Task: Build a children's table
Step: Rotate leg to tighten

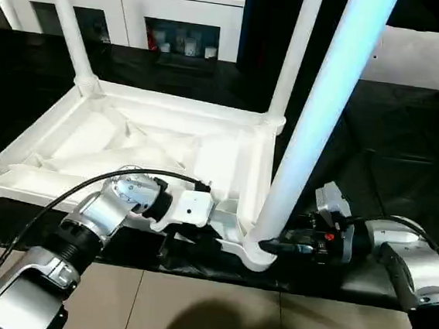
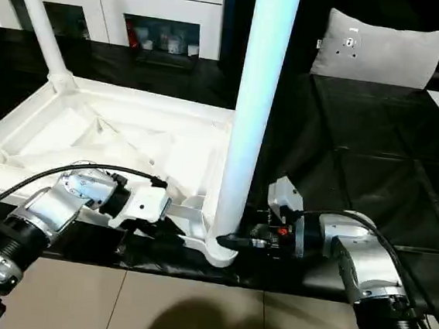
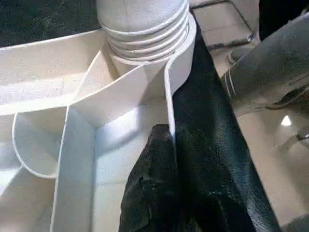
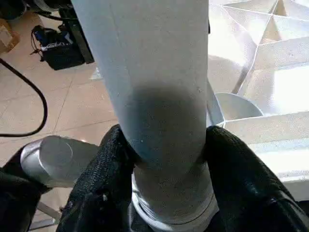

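Here, right tool (image 4: 164,193) clamping upright leg (image 1: 316,127), left tool (image 3: 161,145) pinching tabletop rim (image 3: 169,82).

Children's table top (image 1: 229,146): white plastic, ribbed underside. Near corner leg (image 1: 326,105): white tube with a pale bluish sheen; ringed ridges at its base. Far legs (image 1: 66,17): plain white. Mat (image 1: 393,142) beneath: black, creased, glossy. Floor (image 1: 213,312): beige tiles, darker grout lines. Left forearm (image 1: 98,215): silver, with black cable and white wrist block. Right forearm (image 1: 420,265): silver, black collar, small red mark. Right pincer (image 4: 166,169): black, fine woven texture on the fingers (image 4: 101,179). Left pincer (image 3: 154,193): black, same weave. Cabinet (image 1: 179,13): white, dark glass doors. Cushion (image 2: 378,48): grey.
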You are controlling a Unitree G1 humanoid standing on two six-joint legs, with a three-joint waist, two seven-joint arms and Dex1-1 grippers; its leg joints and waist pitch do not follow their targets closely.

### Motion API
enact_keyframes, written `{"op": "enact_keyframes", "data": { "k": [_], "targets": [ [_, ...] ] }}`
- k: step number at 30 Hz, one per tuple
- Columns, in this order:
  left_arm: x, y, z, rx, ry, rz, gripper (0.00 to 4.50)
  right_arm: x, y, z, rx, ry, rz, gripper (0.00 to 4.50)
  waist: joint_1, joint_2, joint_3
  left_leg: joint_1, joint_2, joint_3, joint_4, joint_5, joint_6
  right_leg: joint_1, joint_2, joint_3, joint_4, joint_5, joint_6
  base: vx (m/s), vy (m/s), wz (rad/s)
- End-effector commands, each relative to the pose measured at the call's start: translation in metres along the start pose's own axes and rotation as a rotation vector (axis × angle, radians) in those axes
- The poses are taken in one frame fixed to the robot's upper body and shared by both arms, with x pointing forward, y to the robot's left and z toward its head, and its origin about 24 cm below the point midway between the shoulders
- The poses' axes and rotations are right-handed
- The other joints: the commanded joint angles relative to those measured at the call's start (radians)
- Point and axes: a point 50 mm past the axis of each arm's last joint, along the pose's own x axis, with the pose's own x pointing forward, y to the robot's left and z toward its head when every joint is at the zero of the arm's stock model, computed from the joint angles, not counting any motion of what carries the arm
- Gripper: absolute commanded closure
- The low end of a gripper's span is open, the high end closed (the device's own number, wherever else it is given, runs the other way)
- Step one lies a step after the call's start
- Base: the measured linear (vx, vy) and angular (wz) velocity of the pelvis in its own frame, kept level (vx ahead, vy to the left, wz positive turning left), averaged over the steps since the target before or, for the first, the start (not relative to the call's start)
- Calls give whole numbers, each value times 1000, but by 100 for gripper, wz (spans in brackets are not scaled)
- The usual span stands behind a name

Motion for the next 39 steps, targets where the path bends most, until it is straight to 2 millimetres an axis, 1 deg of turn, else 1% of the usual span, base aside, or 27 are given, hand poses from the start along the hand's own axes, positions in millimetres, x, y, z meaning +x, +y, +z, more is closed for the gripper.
{"op": "enact_keyframes", "data": {
  "k": [1, 5, 6, 7, 8, 10, 12, 13, 14, 16, 17, 18, 19, 20, 22, 24, 25, 27, 29, 31, 33, 34, 35, 36, 37, 38, 39],
  "targets": [
    [17, -13, -5, -35, 21, -101, 450, 4, 5, 0, 14, -18, 40, 257, -5, -14, -55, 6, -10, 31, -58, -176, 65, 49, -8, 5, -53, -74, -264, 0, 0, 0],
    [20, -7, -5, -158, -16, 12, 450, 12, 7, -5, 41, -33, -37, 257, -5, -16, -53, 5, -11, 31, -59, -173, 64, 48, -8, 6, -53, -81, -260, 0, 0, 0],
    [24, -2, -2, -219, -46, 79, 450, 21, 2, -9, 51, -22, -149, 257, -6, -16, -51, 4, -13, 29, -63, -195, 59, 48, -9, 4, -60, -135, -248, 0, 0, 0],
    [26, 0, 0, -243, -60, 107, 450, 24, -1, -10, 59, -21, -197, 257, -11, -15, -45, 4, -14, 30, -68, -223, 37, 42, -10, 6, -67, -203, -231, 0, 0, 0],
    [31, 4, 5, -284, -90, 159, 450, 33, -6, -11, 89, -30, -284, 257, -13, -11, -43, 5, -15, 28, -70, -251, 24, 40, -10, 6, -70, -257, -217, 0, 0, 0],
    [39, 8, 11, -319, -119, 211, 450, 45, -12, -10, 124, -45, -378, 259, -35, -18, -38, 2, -22, 21, -79, -320, -18, 41, -11, 1, -85, -442, -139, 0, 0, 0],
    [46, 13, 17, -334, -113, 272, 450, 57, -18, -7, 162, -67, -458, 259, -54, -17, -38, -1, -24, 14, -82, -346, -23, 40, -13, -2, -94, -508, -101, 0, 0, 0],
    [50, 17, 21, -347, -109, 307, 450, 63, -22, -4, 188, -82, -508, 259, -65, -17, -40, -1, -25, 13, -81, -358, -22, 37, -11, -3, -97, -518, -93, 0, 0, 0],
    [52, 19, 23, -356, -107, 326, 450, 66, -24, -3, 205, -89, -536, 259, -69, -16, -40, 0, -25, 12, -81, -361, -21, 35, -10, -4, -99, -518, -93, 0, 0, 0],
    [61, 27, 31, -381, -92, 398, 450, 79, -37, -1, 285, -103, -677, 259, -83, -15, -38, 6, -28, 13, -77, -392, -18, 23, -8, -6, -107, -543, -92, 0, 0, 0],
    [61, 27, 31, -381, -92, 398, 450, 79, -37, -1, 285, -103, -677, 259, -88, -16, -39, 5, -29, 12, -77, -397, -18, 24, -8, -7, -107, -552, -90, 0, 0, 0],
    [66, 36, 36, -390, -75, 469, 450, 87, -45, 1, 323, -128, -752, 259, -89, -17, -41, 3, -30, 10, -78, -393, -16, 27, -9, -9, -109, -554, -86, 0, 0, 0],
    [68, 40, 40, -392, -64, 507, 450, 92, -50, 3, 339, -144, -794, 259, -96, -14, -42, 5, -29, 8, -77, -406, -19, 20, -7, -10, -110, -542, -89, 0, 0, 0],
    [70, 42, 42, -392, -54, 527, 450, 94, -52, 4, 352, -160, -823, 204, -96, -14, -42, 7, -29, 10, -76, -411, -18, 18, -7, -9, -112, -535, -92, 0, 0, 0],
    [70, 45, 43, -380, -41, 551, 450, 96, -53, 5, 362, -181, -831, 190, -98, -13, -46, 5, -28, 9, -78, -405, -11, 23, -6, -7, -110, -465, -113, 0, 0, 0],
    [67, 46, 39, -364, -19, 573, 450, 92, -51, 8, 348, -211, -805, 187, -94, -13, -47, 2, -25, 12, -80, -377, 4, 29, -1, -4, -101, -345, -150, 0, 0, 0],
    [66, 45, 37, -353, -8, 577, 450, 88, -50, 8, 325, -207, -794, 157, -89, -15, -48, 5, -23, 16, -78, -372, 14, 28, -1, -2, -101, -326, -163, 0, 0, 0],
    [62, 43, 31, -348, 13, 575, 450, 78, -49, 5, 289, -194, -791, 143, -84, -13, -49, -1, -22, 16, -79, -347, 21, 35, -3, -2, -96, -300, -171, 0, 0, 0],
    [59, 42, 26, -332, 27, 572, 450, 68, -47, 2, 249, -187, -767, 138, -76, -9, -51, 2, -21, 18, -77, -335, 24, 33, -4, -1, -98, -293, -171, 0, 0, 0],
    [55, 41, 22, -330, 43, 575, 450, 59, -46, 1, 227, -190, -749, 111, -70, -12, -54, -3, -21, 21, -74, -283, 32, 40, -4, 0, -90, -215, -190, 0, 0, 0],
    [50, 39, 15, -307, 58, 556, 450, 42, -43, 0, 185, -192, -710, 105, -64, -12, -56, -3, -21, 23, -71, -252, 43, 42, -5, -1, -87, -185, -198, 0, 0, 0],
    [48, 37, 12, -297, 64, 544, 450, 33, -41, -1, 159, -182, -687, 92, -58, -2, -57, -2, -20, 21, -71, -240, 43, 46, -6, -1, -86, -169, -200, 0, 0, 0],
    [45, 35, 9, -281, 65, 526, 450, 25, -38, -1, 131, -169, -657, 78, -55, -8, -57, -3, -20, 24, -68, -224, 50, 47, -4, 0, -83, -137, -206, 0, 0, 0],
    [45, 35, 8, -279, 66, 521, 450, 23, -38, -1, 125, -166, -650, 67, -50, -10, -58, -4, -21, 25, -67, -211, 57, 49, -4, -1, -81, -114, -214, 0, 0, 0],
    [41, 31, 3, -271, 75, 489, 450, 10, -34, -1, 89, -144, -607, 62, -46, -9, -58, -6, -22, 24, -67, -196, 62, 53, -5, -2, -78, -103, -219, 0, 0, 0],
    [38, 28, -1, -243, 80, 450, 450, 0, -31, 0, 66, -124, -577, 60, -45, 0, -58, -5, -21, 23, -67, -197, 62, 53, -5, -2, -78, -100, -221, 0, 0, 0],
    [35, 24, -5, -221, 90, 407, 450, -8, -28, 1, 43, -100, -534, 60, -45, -1, -59, -3, -20, 23, -66, -199, 68, 53, -4, -2, -77, -89, -227, 0, 0, 0]
  ]
}}
